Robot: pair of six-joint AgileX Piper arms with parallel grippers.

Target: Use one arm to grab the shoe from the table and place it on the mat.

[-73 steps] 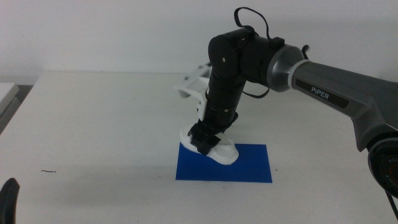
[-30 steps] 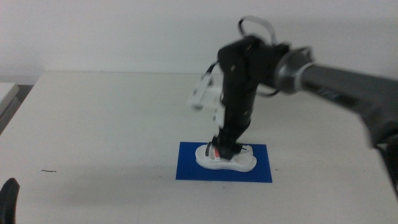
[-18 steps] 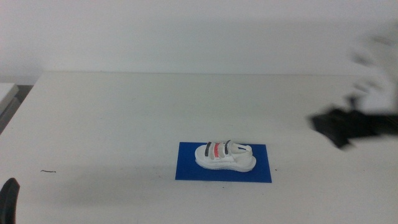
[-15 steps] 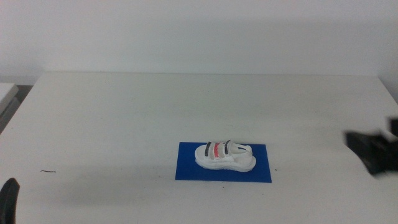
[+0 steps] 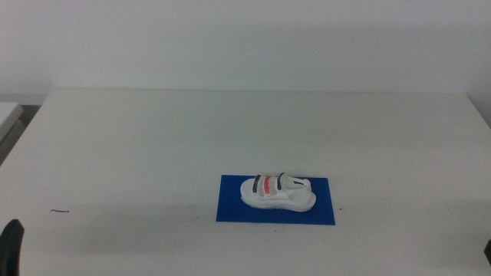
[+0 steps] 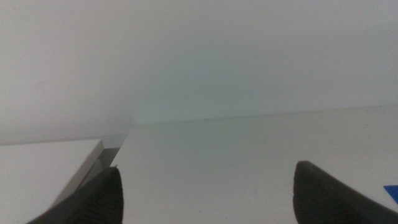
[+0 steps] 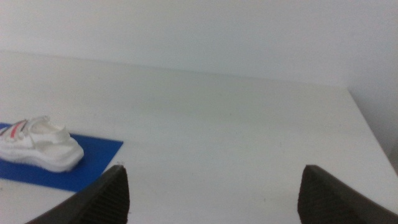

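Observation:
The white shoe, with two dark straps and one red strap, lies flat on the blue mat at the front centre of the table, and nothing is touching it. My right gripper is open and empty, well off to the shoe's right. Its wrist view shows the shoe on the mat some way off. My left gripper waits open at the table's front left corner, with only a corner of the mat in its view.
A small dark mark lies on the tabletop at the front left. A pale grey object sits beyond the table's left edge. A white wall stands behind the table's far edge.
The right gripper has let go of the shoe, which now lies flat on the mat. The right arm has pulled away to the right and out of the middle view.

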